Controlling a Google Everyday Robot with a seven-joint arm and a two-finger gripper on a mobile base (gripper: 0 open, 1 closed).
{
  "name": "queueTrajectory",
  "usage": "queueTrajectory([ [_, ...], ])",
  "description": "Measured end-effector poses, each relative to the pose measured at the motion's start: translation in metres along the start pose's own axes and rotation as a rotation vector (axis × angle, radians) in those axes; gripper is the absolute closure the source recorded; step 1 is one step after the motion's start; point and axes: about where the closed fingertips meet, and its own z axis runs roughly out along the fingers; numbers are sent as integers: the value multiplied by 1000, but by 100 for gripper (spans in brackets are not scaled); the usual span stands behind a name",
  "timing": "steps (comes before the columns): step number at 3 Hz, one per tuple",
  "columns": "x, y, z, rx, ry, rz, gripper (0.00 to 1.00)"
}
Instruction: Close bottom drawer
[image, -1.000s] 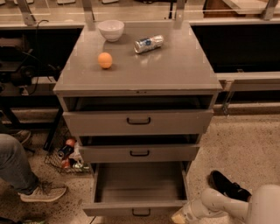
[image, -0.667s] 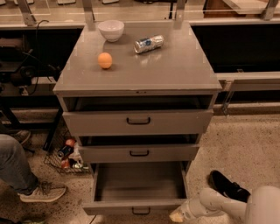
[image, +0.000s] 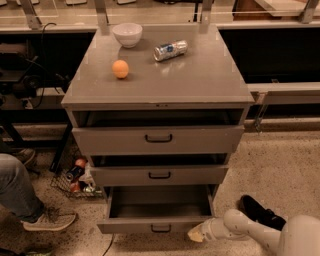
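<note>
The bottom drawer (image: 160, 225) of the grey cabinet (image: 160, 85) is pulled far out, its inside bare, with a small black handle (image: 161, 228) on its narrow front. My gripper (image: 196, 234) sits low at the drawer's front right corner, on the end of the white arm (image: 250, 234) that comes in from the lower right. It touches or nearly touches the drawer front. The middle drawer (image: 159, 175) and top drawer (image: 158, 139) stand slightly open.
On the cabinet top are a white bowl (image: 127, 34), an orange (image: 120, 69) and a lying can (image: 170, 50). A wire basket of cans (image: 75, 177) sits left of the cabinet. A person's leg and shoe (image: 30, 210) are at the lower left, a black shoe (image: 260, 212) at the right.
My gripper has moved a little left, closer to the bottom drawer's front right corner. The drawer stands a little less far out than before.
</note>
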Motion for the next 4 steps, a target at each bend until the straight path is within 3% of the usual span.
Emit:
queueTrajectory([
  [1,0,0,0,0,0,0,100],
  [2,-6,-12,1,52,-64,20,100],
  [3,-19,-33,1,124,-177,35,100],
  [4,-30,-47,1,151,-234,26,100],
])
